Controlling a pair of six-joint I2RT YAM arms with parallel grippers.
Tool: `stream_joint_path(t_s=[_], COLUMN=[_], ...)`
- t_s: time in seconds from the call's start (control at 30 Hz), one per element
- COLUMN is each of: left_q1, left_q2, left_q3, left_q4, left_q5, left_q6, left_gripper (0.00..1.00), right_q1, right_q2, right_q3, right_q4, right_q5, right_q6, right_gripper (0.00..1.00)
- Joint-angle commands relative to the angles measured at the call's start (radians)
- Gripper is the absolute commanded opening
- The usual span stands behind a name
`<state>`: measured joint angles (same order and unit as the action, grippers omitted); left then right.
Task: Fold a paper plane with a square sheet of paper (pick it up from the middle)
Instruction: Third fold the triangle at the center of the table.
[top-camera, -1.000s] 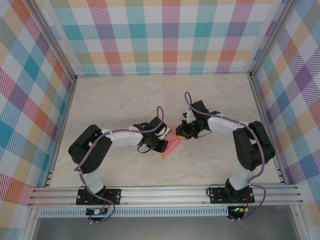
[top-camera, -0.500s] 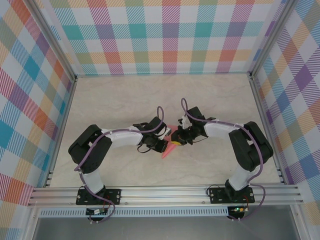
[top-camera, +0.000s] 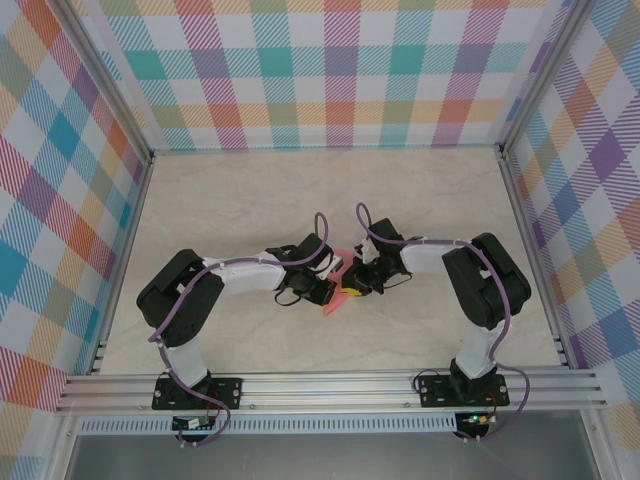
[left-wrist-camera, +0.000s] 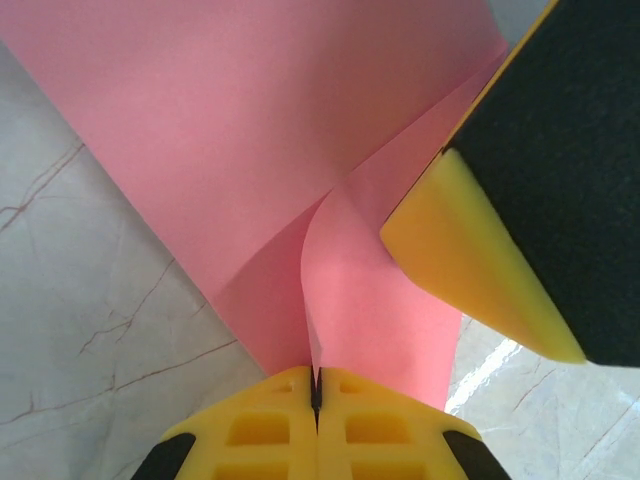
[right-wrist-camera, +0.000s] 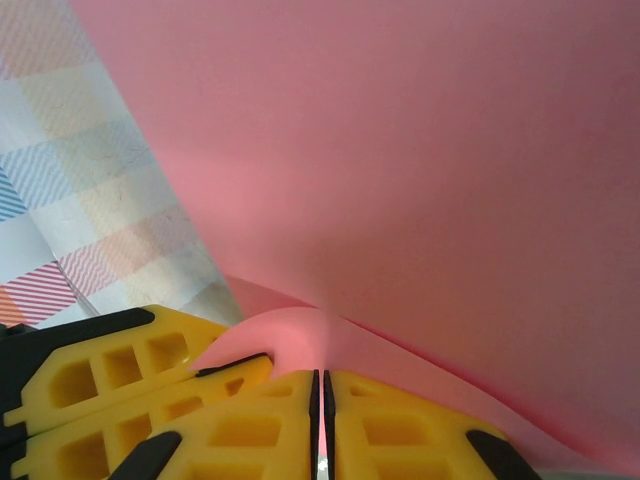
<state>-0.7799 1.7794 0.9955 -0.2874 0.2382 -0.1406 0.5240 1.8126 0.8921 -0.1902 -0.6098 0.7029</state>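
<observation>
Plaid walls (top-camera: 340, 80) box in a pale marble table (top-camera: 220, 200). From above, my two arms meet near its middle, a little toward the near edge. My left gripper (top-camera: 322, 292) and right gripper (top-camera: 350, 287) sit almost touching, with the pink sheet of paper (top-camera: 333, 305) between them, its creased tip pointing at the near edge.

On the left wrist, my fingers (left-wrist-camera: 270, 440) are pressed together on a raised fold of the sheet. I judge this pins the crease while the other arm works. The right gripper's yellow pad (left-wrist-camera: 450, 250) rests against the paper just beside.

On the right wrist, those fingers (right-wrist-camera: 400, 430) are likewise clamped together, with a curl of paper running down into their seam. The rest of the sheet rises above them.
</observation>
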Motion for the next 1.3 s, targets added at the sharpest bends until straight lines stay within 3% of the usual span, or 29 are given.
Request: stream_joint_path(t_s=[0.0, 0.5, 0.73, 0.87, 0.93, 1.13, 1.27], left_q1=[0.01, 0.011, 0.01, 0.011, 0.012, 0.011, 0.006], left_q2=[0.035, 0.026, -0.065, -0.146, -0.178, -0.227, -0.194], left_q3=[0.013, 0.032, 0.078, 0.065, 0.04, -0.035, -0.066], left_q4=[-0.045, -0.068, -0.112, -0.12, -0.087, 0.038, 0.099], left_q5=[-0.009, -0.02, -0.048, -0.098, -0.063, 0.066, 0.124], left_q6=[0.018, -0.01, -0.107, -0.214, -0.264, -0.434, -0.506], left_gripper=[0.04, 0.1, 0.35, 0.41, 0.39, 0.19, 0.15], right_q1=[0.005, 0.005, 0.005, 0.005, 0.006, 0.005, 0.006], right_q2=[0.0, 0.024, 0.043, 0.041, 0.042, 0.044, 0.044], right_q3=[0.001, -0.053, -0.057, -0.059, -0.061, -0.06, -0.061], right_q4=[0.005, -0.039, -0.035, -0.045, -0.044, -0.046, -0.046], right_q5=[0.02, 0.132, 0.143, 0.157, 0.16, 0.173, 0.178], right_q6=[-0.009, -0.029, -0.033, -0.03, -0.028, -0.019, -0.017], right_gripper=[0.13, 0.12, 0.12, 0.12, 0.12, 0.12, 0.12])
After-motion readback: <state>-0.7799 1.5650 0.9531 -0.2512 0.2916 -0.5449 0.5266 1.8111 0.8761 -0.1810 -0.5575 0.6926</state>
